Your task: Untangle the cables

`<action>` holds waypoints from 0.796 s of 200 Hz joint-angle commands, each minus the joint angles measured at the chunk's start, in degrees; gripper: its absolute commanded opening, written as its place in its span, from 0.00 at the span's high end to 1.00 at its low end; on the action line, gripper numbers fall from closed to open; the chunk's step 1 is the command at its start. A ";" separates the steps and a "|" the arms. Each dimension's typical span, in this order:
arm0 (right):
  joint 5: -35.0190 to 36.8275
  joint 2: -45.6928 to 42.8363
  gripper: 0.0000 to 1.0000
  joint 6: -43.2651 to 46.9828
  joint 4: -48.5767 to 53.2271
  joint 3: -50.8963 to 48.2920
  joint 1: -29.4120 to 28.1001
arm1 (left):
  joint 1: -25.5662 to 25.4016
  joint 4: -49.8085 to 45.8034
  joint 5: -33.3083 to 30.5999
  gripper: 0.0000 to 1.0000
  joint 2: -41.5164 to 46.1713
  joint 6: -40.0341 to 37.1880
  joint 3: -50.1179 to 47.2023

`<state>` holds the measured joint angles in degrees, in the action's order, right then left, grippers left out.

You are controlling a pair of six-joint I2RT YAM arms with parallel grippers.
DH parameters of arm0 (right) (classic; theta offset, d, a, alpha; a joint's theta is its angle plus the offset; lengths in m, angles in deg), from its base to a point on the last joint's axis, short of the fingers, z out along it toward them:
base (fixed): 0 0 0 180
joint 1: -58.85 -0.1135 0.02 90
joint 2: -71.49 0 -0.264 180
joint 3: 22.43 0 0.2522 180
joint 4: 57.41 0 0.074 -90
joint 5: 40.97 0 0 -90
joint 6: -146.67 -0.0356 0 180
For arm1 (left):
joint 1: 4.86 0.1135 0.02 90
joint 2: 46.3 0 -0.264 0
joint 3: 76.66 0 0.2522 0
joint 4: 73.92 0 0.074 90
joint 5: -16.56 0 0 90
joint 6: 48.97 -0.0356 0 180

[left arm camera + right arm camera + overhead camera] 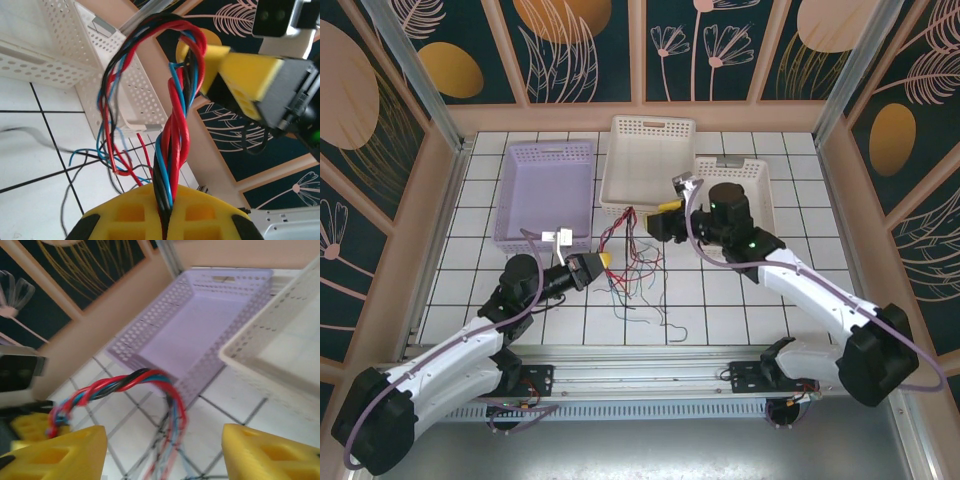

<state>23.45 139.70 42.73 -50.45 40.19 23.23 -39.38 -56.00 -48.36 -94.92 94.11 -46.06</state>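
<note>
The cables point(176, 130) are thin red, blue and black wires twisted into one rope. My left gripper point(170, 212) is shut on that rope, which rises from between its yellow fingers and arches over. From above, the left gripper point(604, 262) sits left of the cables point(625, 262), whose loose ends spread over the tiles. My right gripper point(664, 214) hovers just right of the bundle's top. Its yellow fingers stand wide apart, and this gripper point(162, 440) is open. The twisted cables point(125, 380) arch beyond it, untouched by either finger.
A lilac basket point(545, 190) stands at the back left, a white basket point(645, 160) behind the cables, and a second white basket point(740, 185) under the right arm. Walls enclose the tiled table on three sides. Bare tiles lie at the front right.
</note>
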 commanded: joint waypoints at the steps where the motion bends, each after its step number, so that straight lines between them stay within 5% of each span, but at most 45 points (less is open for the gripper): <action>1: -8.10 -2.60 0.32 -7.44 -6.16 -2.54 -0.51 | -0.30 2.37 -0.69 1.00 -1.05 1.56 3.08; 68: -9.39 0.20 0.29 -20.78 -19.04 -3.78 -6.69 | -2.32 3.71 0.31 1.00 -5.41 0.89 5.46; 114: -5.02 7.98 0.32 -20.61 -16.95 1.19 -8.48 | -7.21 3.18 -0.89 1.00 -6.62 -1.55 6.78; 159: -1.15 5.81 0.35 -18.49 -12.73 1.92 -8.71 | -8.14 1.80 -2.34 1.00 -5.19 -3.02 6.50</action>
<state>17.94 147.85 23.06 -65.08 39.42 14.82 -46.48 -55.80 -50.91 -101.81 93.65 -41.34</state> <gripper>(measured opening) 0.655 0.043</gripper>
